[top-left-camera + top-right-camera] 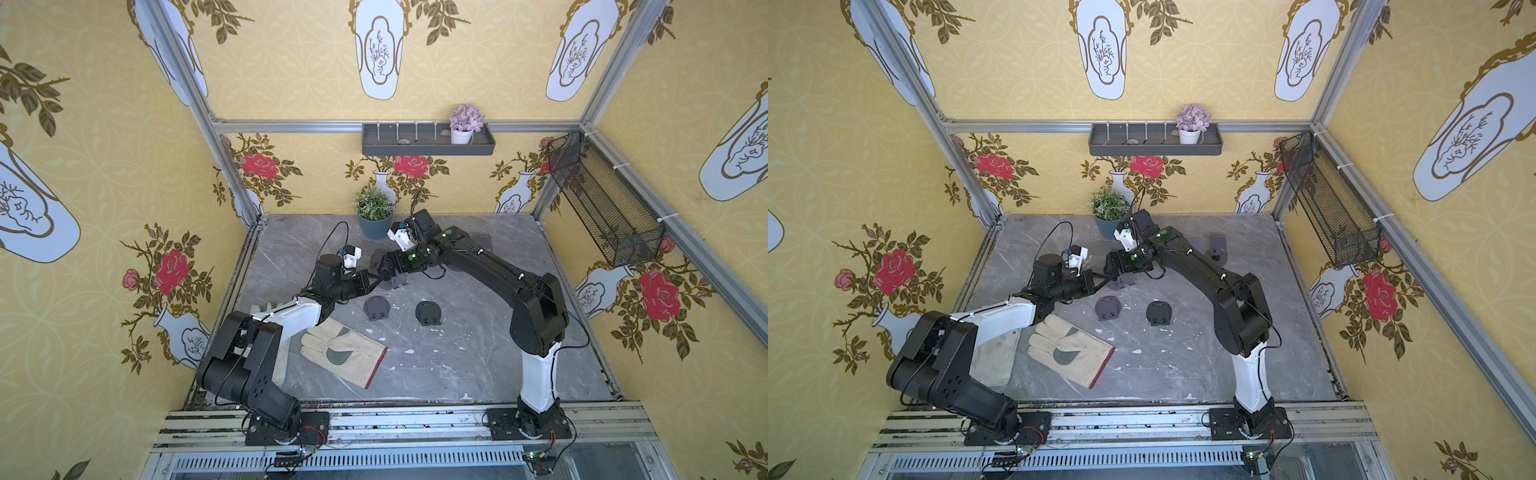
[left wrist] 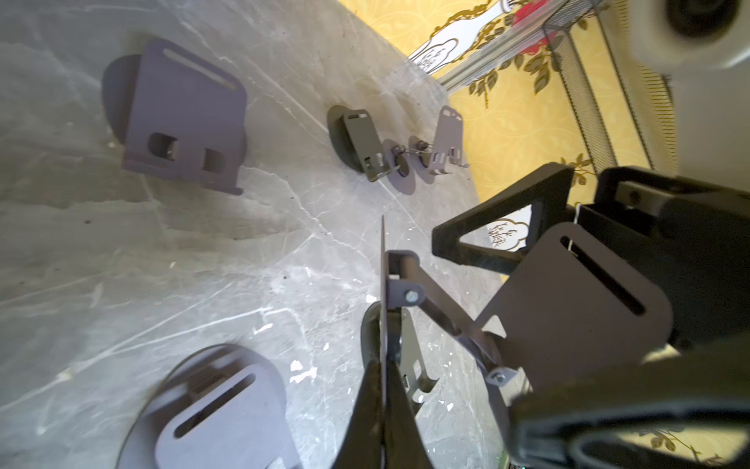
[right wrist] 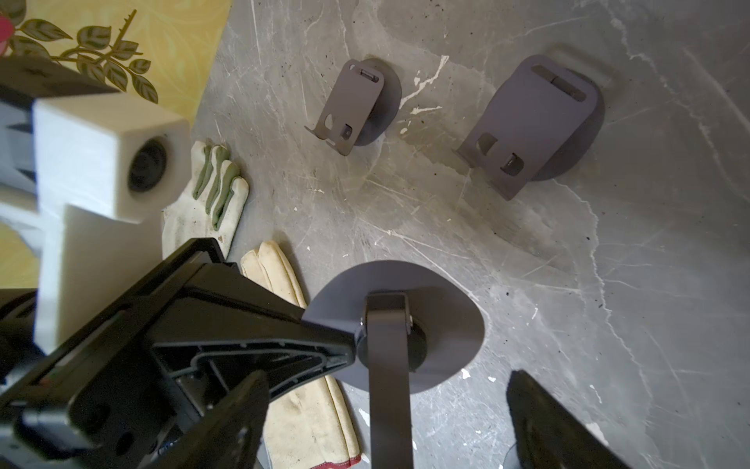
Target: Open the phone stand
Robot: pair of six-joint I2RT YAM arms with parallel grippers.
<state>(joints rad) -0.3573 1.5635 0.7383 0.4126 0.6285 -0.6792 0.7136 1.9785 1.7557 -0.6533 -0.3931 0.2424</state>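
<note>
Left wrist view, lower right — phone stand [image 2: 576, 292], thin stiff metal, likely light and slick. My left claw [image 2: 383, 341] clenches its round base [image 3: 442, 292]; my right claw [image 3: 387, 381], released, straddles the hinged arm [image 3: 387, 422] — I'd grip there.

Robot lab cell: aluminium frame [image 1: 291, 126], wallpaper [image 1: 291, 62]

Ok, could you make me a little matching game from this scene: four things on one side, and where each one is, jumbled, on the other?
Things:
1. phone stand in the left fingers
2. glove with the red edge
3. purple flowers
4. green plant

Places:
A. on the wall shelf
B. lying flat near the front of the table
C. standing at the back of the table
D. held up off the table

Pairs: 1-D, 2-B, 3-A, 4-C
</note>
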